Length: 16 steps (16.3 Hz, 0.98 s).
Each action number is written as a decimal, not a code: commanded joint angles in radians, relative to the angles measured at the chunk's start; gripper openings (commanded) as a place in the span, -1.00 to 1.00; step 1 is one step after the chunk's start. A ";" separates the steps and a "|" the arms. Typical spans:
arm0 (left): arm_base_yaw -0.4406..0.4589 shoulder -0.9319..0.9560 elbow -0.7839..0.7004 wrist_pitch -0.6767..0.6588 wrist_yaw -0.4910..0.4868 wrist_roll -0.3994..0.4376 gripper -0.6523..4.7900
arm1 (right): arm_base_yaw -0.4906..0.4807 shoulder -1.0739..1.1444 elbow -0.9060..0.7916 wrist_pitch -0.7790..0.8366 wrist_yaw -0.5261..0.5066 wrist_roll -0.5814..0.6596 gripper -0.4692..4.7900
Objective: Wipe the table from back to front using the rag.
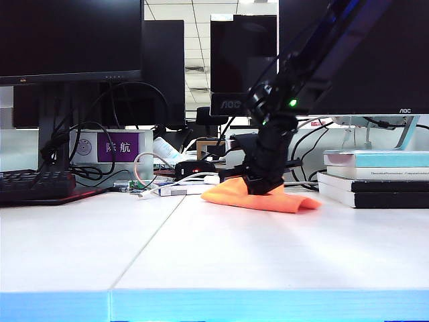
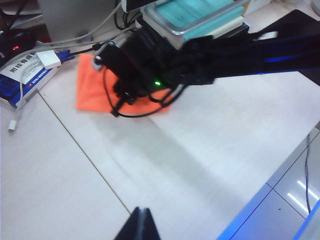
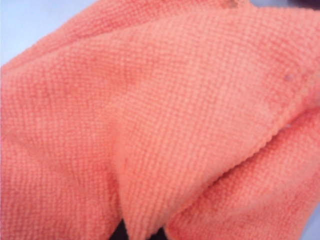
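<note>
at the back of the table (image 1: 221, 255) we see a row of dark monitors (image 1: 70, 40), a keyboard (image 1: 37, 184) on the left, a grey box with a purple label (image 1: 110, 149), loose cables (image 1: 157, 176) and a small printed box (image 2: 27, 75). a stack of books (image 1: 375, 178) sits at the right, just beside the rag (image 1: 268, 196), and the clutter of cables lies close behind it. the rag lies flat near the back of the table, right of the seam line. our right gripper (image 1: 263, 182) presses down onto the cloth; its wrist view is filled with orange weave, and the jaws are almost together, most likely with cloth pinched between them. our left gripper (image 2: 140, 226) hangs well apart over bare table near the front edge, its fingertips together.
</note>
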 commanded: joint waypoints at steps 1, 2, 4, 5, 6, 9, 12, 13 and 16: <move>-0.001 -0.003 0.004 0.006 0.007 -0.003 -0.78 | -0.006 0.077 0.092 -0.051 0.005 -0.011 -0.83; -0.001 -0.003 0.004 0.006 0.007 -0.004 -0.78 | -0.007 0.101 0.129 -0.050 0.005 -0.011 -0.83; -0.001 -0.003 0.004 0.006 0.007 -0.007 -0.78 | -0.014 0.144 0.193 -0.051 0.005 -0.011 -0.83; -0.001 -0.003 0.004 0.006 0.007 -0.007 -0.78 | -0.016 0.162 0.222 -0.050 0.006 -0.011 -0.83; -0.001 -0.003 0.004 0.006 0.006 -0.007 -0.78 | -0.019 0.183 0.254 -0.047 0.006 -0.011 -0.83; -0.001 -0.003 0.004 0.006 0.007 -0.007 -0.78 | -0.034 0.254 0.379 -0.061 0.013 -0.011 -0.83; -0.001 -0.003 0.004 0.006 0.007 -0.007 -0.78 | -0.050 0.323 0.495 -0.071 0.013 -0.011 -0.83; -0.001 -0.003 0.004 0.006 0.007 -0.007 -0.78 | -0.054 0.342 0.525 -0.071 0.012 -0.011 -0.83; -0.001 -0.002 0.004 0.006 0.007 -0.007 -0.78 | -0.057 0.377 0.571 -0.029 0.013 -0.011 -0.83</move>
